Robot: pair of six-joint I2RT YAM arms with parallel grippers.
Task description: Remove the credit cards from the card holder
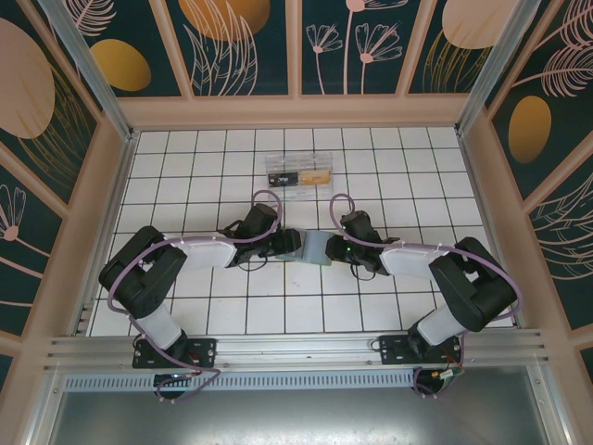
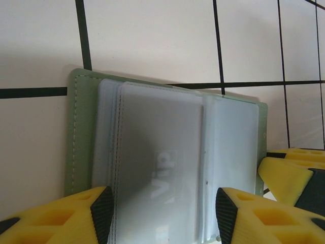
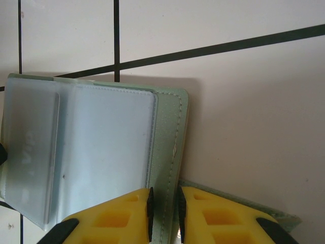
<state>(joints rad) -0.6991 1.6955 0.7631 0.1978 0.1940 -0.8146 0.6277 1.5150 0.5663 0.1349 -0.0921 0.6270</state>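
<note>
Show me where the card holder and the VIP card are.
card holder (image 3: 167,137): right wrist view, on its stitched green cover.
VIP card (image 2: 163,178): left wrist view, on the printed word.

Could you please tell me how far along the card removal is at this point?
Done: the card holder is open, its cover pinched by the right gripper. In hand: the left gripper straddles the sleeve holding the Vip card. Left: that card is not yet out; what the other sleeves hold is unclear.
</note>
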